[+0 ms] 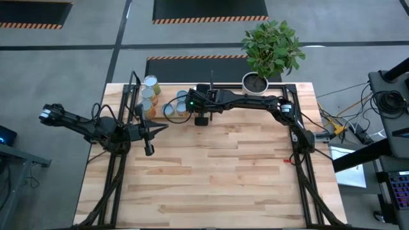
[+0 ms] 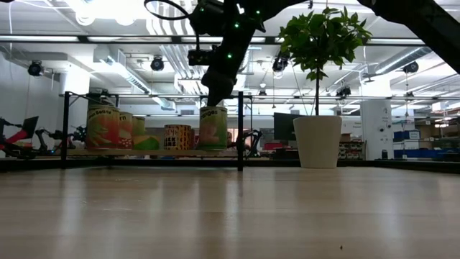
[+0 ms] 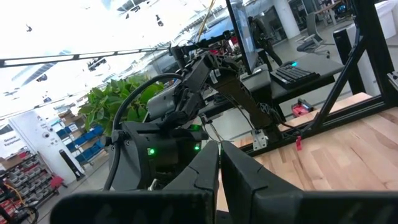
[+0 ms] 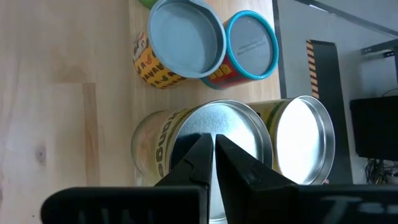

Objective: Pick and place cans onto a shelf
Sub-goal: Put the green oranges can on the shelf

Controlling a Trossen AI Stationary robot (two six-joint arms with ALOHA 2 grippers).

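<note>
High view: we see the cans (image 1: 151, 93) grouped on the shelf (image 1: 131, 102) at the desk's (image 1: 211, 172) far edge, none left loose. Right gripper (image 4: 213, 155), fingers closed and empty, hovers above one can; left gripper (image 1: 149, 133) waits closed. We judge the task nearly done.

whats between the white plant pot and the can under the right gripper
Only a black shelf post; low view shows bare table between the pot and that can.
</note>
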